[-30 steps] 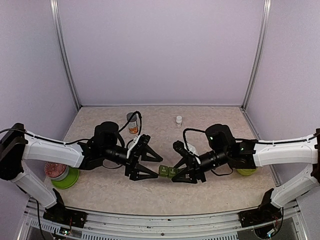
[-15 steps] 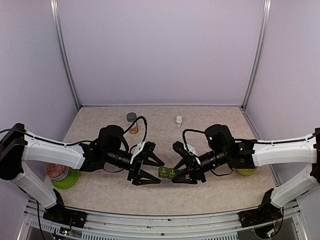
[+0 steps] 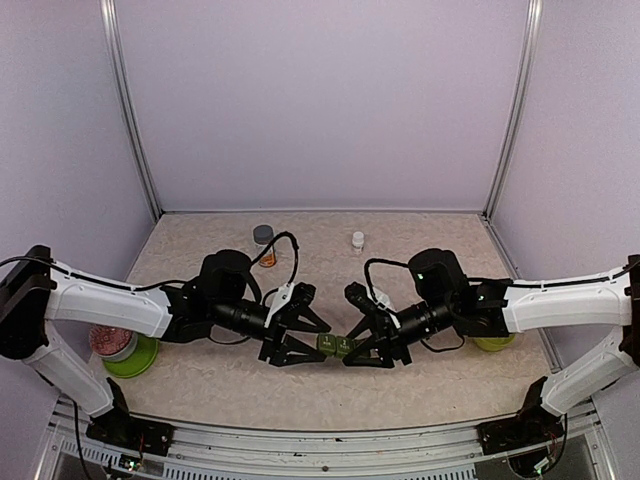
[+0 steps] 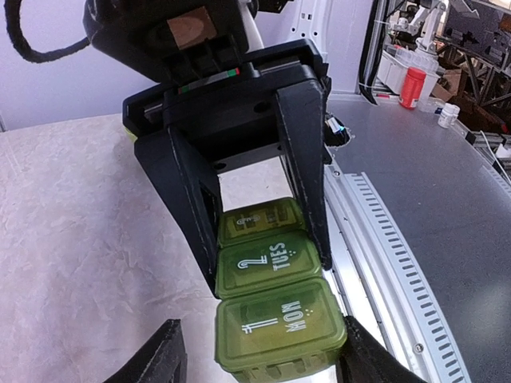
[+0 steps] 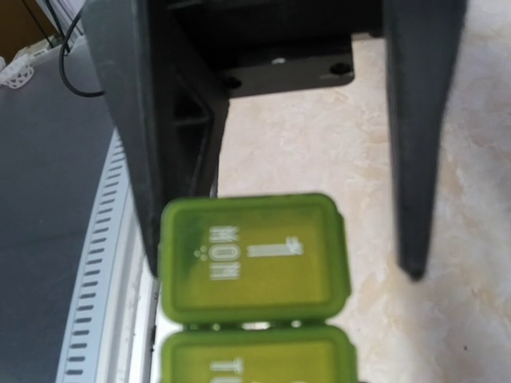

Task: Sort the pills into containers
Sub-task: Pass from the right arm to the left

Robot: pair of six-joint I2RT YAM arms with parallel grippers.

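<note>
Top external view showed the table (image 3: 420, 250) with both arms reaching inward; between the two grippers was the olive-green pill box (image 3: 337, 345), a stubby strip of joined compartments. The right gripper (image 3: 358, 348) was clenched across the box, its fingers pressed to the side walls beside the TUES lid (image 4: 266, 267); the left gripper (image 3: 312, 344) stood released, straddling the end with the MON lid (image 4: 279, 321), one finger clearly apart from the wall. The box looked light, stiff and smooth-walled, likely to skid or twist; pinching the long side walls, clear of the lids, seemed wisest. All three visible lids were shut, so the contents could not be seen. Well to the left of the left gripper sat a lime-green bowl (image 3: 145, 362) holding a pinkish-topped tub (image 3: 112, 342); beyond that gripper stood a grey-capped bottle (image 3: 264, 243) with something orange inside; beyond the right gripper, a small white bottle (image 3: 357, 240).
</note>
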